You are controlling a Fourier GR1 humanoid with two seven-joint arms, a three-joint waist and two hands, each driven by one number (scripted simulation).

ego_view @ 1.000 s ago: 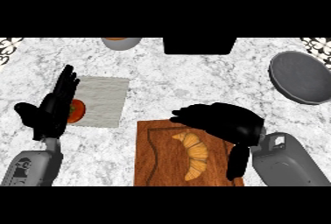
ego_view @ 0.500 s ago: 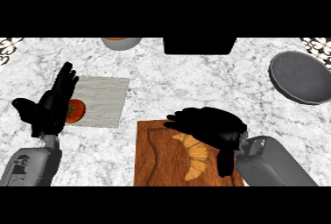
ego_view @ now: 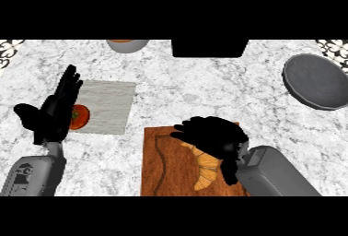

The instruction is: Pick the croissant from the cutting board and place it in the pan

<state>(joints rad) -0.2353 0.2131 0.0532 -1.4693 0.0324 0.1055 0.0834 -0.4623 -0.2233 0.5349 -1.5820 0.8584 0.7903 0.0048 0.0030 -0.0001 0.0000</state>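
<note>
A golden croissant [ego_view: 207, 172] lies lengthwise on the brown wooden cutting board [ego_view: 165, 170] at the lower middle. My right hand [ego_view: 211, 135] hangs over the croissant's far end with its fingers curled downward, and hides that end. Whether the fingers touch the croissant cannot be seen. The dark grey pan [ego_view: 318, 87] sits at the right edge, far from the board. My left hand [ego_view: 54, 110] stands open at the left, fingers up, resting.
A red tomato [ego_view: 79, 116] sits on the edge of a grey cloth [ego_view: 108, 106], partly behind my left hand. A bowl [ego_view: 127, 44] and a black block [ego_view: 209, 48] stand at the counter's far edge. Marble counter lies between the board and the pan.
My right hand has moved left and nearer across the board, from its far right corner to above the croissant's far end. The left hand has barely moved.
</note>
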